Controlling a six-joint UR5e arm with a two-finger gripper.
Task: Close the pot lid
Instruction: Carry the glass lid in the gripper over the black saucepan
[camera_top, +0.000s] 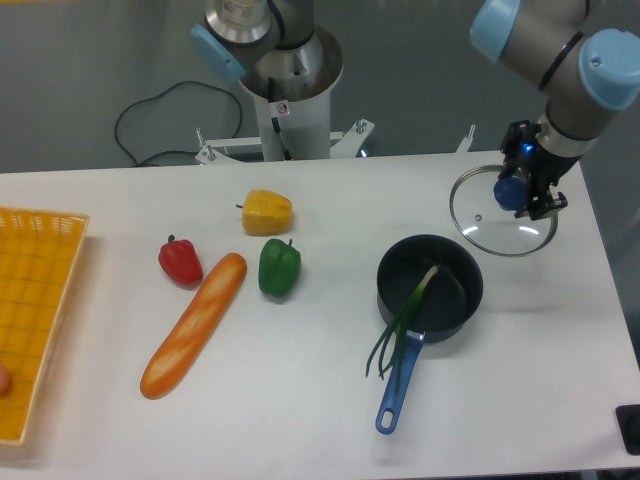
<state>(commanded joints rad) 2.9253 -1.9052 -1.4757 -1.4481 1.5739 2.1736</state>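
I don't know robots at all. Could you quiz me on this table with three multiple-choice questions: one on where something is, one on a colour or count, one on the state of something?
1. Where is the lid?
A. On the pot
B. In the claw, behind and right of the pot
C. In the basket

2. How many peppers are on the table?
A. Two
B. Three
C. Five

3. What is the pot's state?
A. Uncovered, green onion inside
B. Covered
C. Tipped over

Answers:
1. B: the claw is shut on the lid's blue knob, away from the pot.
2. B: one yellow, one red, one green.
3. A: the pot is open and upright, with the green onion trailing over its rim.
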